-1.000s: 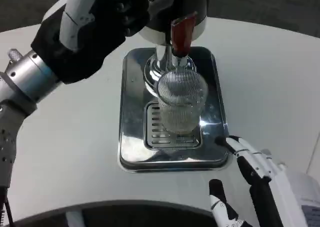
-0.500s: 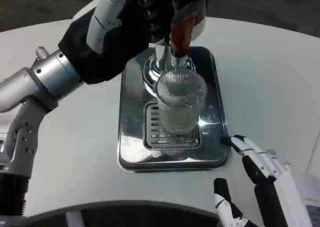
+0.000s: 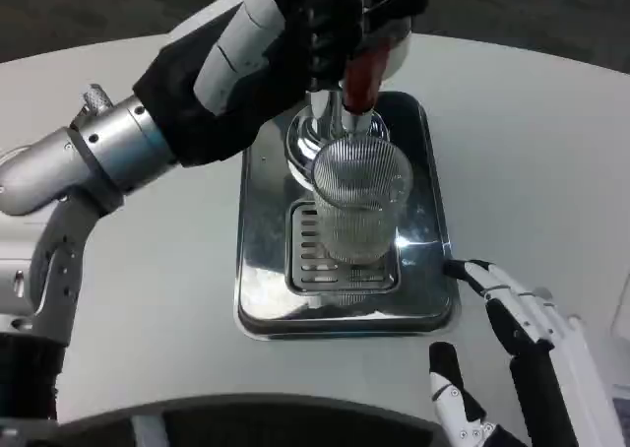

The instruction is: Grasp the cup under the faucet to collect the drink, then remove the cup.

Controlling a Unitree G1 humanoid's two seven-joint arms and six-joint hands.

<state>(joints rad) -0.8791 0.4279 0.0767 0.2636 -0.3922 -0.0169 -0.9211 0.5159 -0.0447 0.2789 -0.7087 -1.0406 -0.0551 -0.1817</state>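
Ribbed glass cup stands upright on the drip grate of the steel tray, under the red-handled faucet. Left hand at the dispenser top near the desk's far edge; grip cannot be told. Right hand spread, empty, beside the tray's near right corner.

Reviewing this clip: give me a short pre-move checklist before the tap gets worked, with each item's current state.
1. Cup upright on the drip tray grate: ok.
2. Cup rim beneath the faucet: ok.
3. Left hand at the red lever: ok; grip on it: cannot tell.
4. Right hand steadying the cup: not ok, it is apart, beside the tray corner.
5. Drink in the cup: cannot tell.
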